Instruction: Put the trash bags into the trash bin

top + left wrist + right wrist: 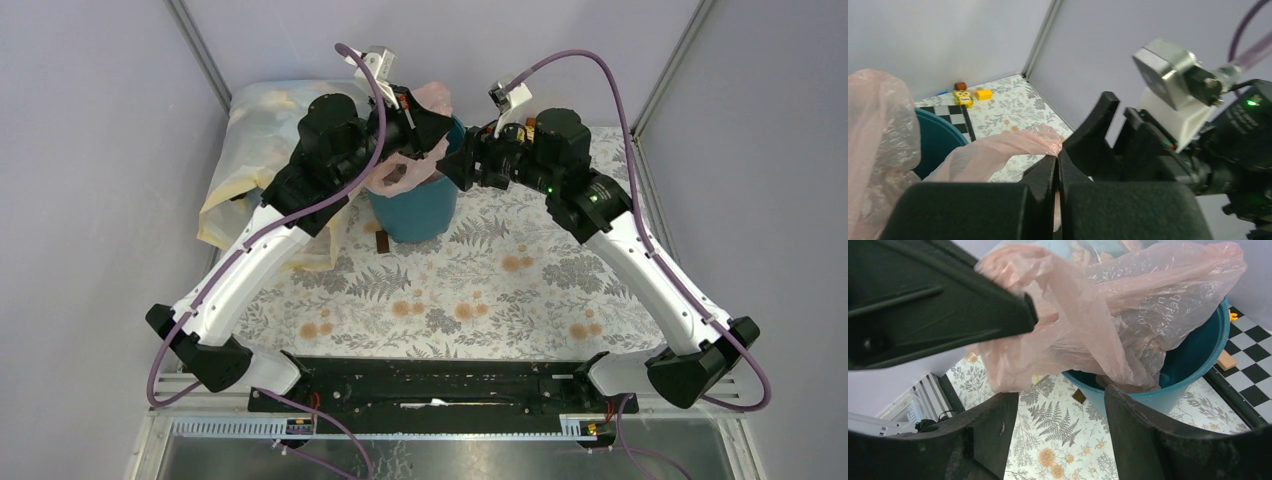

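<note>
- Top external view, nearest edge first: both arm bases sit at the front of the desk [480, 300], and its flowered cloth shows between them.
- Further in, a small dark scrap [381, 243] lies on the cloth just in front of the trash bin [412, 215]. The bin stands upright.
- Both arms reach in and meet over the bin's mouth, the left one from the left, the right one from the right.
- Right claw [1060, 402]: fingers spread wide, with only the cloth below showing between them. It hovers by the bin's rim, just beside the film, gripping nothing.
- Left claw [1058, 159]: jaws pressed tight together, with a fold of the pink trash bag [1128, 295] pinched at the tips.
- The bag is bunched up above the bin. Its lower part dips inside the rim, and a loose flap hangs outside on the left arm's side.
- Behind and left of the bin, a large clear sack [255, 130] with yellowish edges slumps on the desk, partly under the left arm.
- Farthest off, in the left wrist view, a checkered board [948, 111] lies beyond the bin. Past it, a yellow block [983, 94] and a small toy figure [963, 96] sit near the corner of the walls.
</note>
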Action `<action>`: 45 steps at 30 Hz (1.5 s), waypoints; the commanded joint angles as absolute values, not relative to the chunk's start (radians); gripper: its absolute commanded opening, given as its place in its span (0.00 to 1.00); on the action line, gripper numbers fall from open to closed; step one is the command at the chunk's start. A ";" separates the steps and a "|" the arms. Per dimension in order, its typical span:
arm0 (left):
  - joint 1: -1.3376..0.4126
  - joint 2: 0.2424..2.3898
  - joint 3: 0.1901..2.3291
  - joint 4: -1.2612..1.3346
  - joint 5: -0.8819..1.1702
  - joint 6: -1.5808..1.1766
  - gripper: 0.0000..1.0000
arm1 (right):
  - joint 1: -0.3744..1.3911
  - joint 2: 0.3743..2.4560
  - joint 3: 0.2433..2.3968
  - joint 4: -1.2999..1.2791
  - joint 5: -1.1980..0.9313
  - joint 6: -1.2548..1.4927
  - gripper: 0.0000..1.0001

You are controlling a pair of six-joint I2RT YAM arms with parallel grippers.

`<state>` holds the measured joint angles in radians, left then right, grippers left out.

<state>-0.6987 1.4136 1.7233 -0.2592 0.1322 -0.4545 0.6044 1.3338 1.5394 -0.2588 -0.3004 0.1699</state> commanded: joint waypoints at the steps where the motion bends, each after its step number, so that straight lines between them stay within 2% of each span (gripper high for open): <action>1: -0.695 1.416 1.720 -0.185 0.230 -0.501 0.00 | 0.611 1.333 1.535 -0.153 -0.304 0.230 0.70; 4: -0.695 1.423 1.716 -0.181 0.227 -0.500 0.00 | 0.611 1.318 1.513 -0.128 -0.318 0.238 0.71; 11: -0.695 1.443 1.707 -0.186 0.191 -0.485 0.00 | 0.611 1.243 1.444 -0.138 -0.317 0.193 0.87; 17: -0.695 1.448 1.682 -0.186 0.181 -0.490 0.00 | 0.611 1.191 1.387 -0.074 -0.282 0.204 0.87; 21: -0.695 1.447 1.680 -0.184 0.205 -0.505 0.00 | 0.611 1.228 1.413 -0.050 -0.248 0.221 0.72; 24: -0.694 1.445 1.680 -0.185 0.218 -0.511 0.00 | 0.611 1.267 1.443 -0.049 -0.246 0.236 0.53; 26: -0.695 1.443 1.681 -0.189 0.224 -0.510 0.00 | 0.611 1.287 1.453 -0.048 -0.250 0.244 0.34; 28: -0.695 1.437 1.684 -0.203 0.227 -0.499 0.06 | 0.611 1.291 1.450 -0.050 -0.229 0.253 0.13; 30: -0.695 1.423 1.692 -0.230 0.218 -0.473 0.20 | 0.612 1.279 1.433 -0.054 -0.182 0.260 0.00; 33: -0.695 1.391 1.720 -0.305 0.156 -0.415 0.44 | 0.611 1.258 1.407 -0.066 -0.116 0.261 0.00; 37: -0.695 1.324 1.733 -0.411 0.013 -0.342 0.65 | 0.611 1.247 1.396 -0.095 -0.064 0.261 0.00; 39: -0.695 1.282 1.714 -0.451 -0.070 -0.312 0.70 | 0.612 1.243 1.396 -0.112 -0.031 0.263 0.00; 45: -0.695 1.158 1.576 -0.531 -0.297 -0.270 0.70 | 0.610 1.230 1.380 -0.126 0.024 0.249 0.00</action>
